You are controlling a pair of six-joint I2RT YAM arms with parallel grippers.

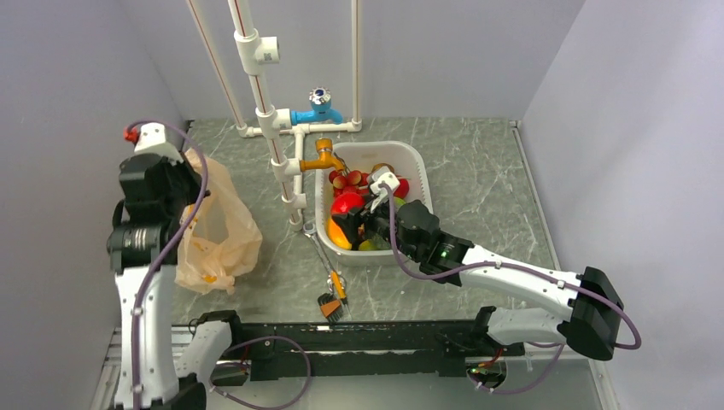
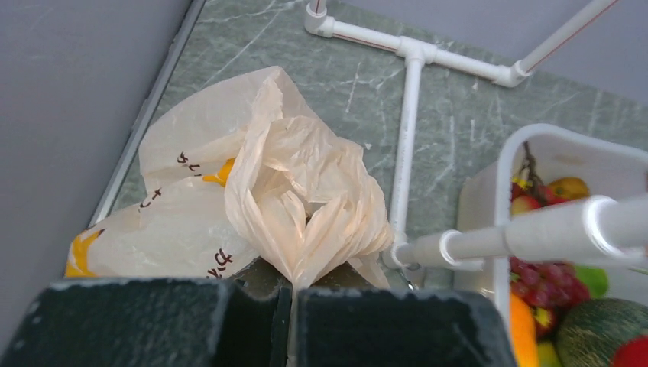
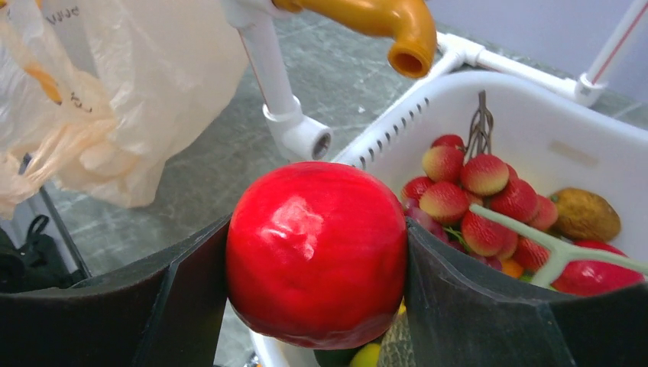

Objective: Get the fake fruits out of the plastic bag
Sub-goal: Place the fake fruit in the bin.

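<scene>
pinching the top of the plastic bag (image 1: 218,231) in the tightly closed left gripper (image 2: 290,300), letting it droop at the table's left, beyond the pipes from the white basin (image 1: 420,175). clamping the large red round fruit (image 3: 317,256) between the right gripper (image 3: 317,233) fingers, hovering over the basin's near left rim (other fruits lying inside).
</scene>
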